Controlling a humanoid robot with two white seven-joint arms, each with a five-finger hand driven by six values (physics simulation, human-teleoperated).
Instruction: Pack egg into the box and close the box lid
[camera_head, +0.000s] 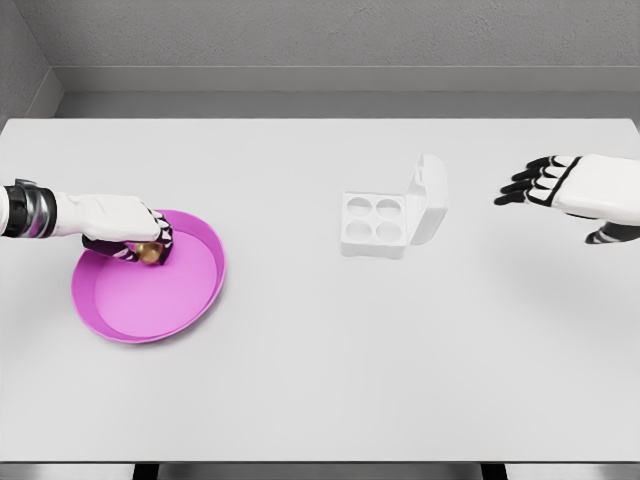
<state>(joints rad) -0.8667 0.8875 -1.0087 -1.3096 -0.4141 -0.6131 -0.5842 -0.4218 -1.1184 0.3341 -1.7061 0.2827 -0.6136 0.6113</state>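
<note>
Here, head view, the only one given:

Step in hand: the pick-up. The left hand (135, 238) reaches in from the left edge over the pink bowl (205, 285) and its fingers curl around a small brownish egg (150, 253) at the bowl's upper left part; I judge it a grasp just forming or just made.

Egg: inside the bowl, low among the fingertips; whether it is already lifted off the bowl's floor cannot be told.

Egg box (375, 225): white, with four round cups, all of which look vacant; it sits near the table's (320, 380) middle, well apart from the bowl to its right.

Lid (428, 198): standing up on the box's right side, so the box is ready to take the egg and closing is not yet done.

Right hand (545, 182): hovering right of the box, fingers extended and loose, holding nothing.

Next move: lift the egg clear of the bowl's rim, carry it rightward over one cup and lower it gently; the grip probably needs to be firm without crushing.

Hidden or unclear: most of the egg is covered by the fingers; the right forearm is cut off at the picture's edge; the lid's hinge is too small to make out.
</note>
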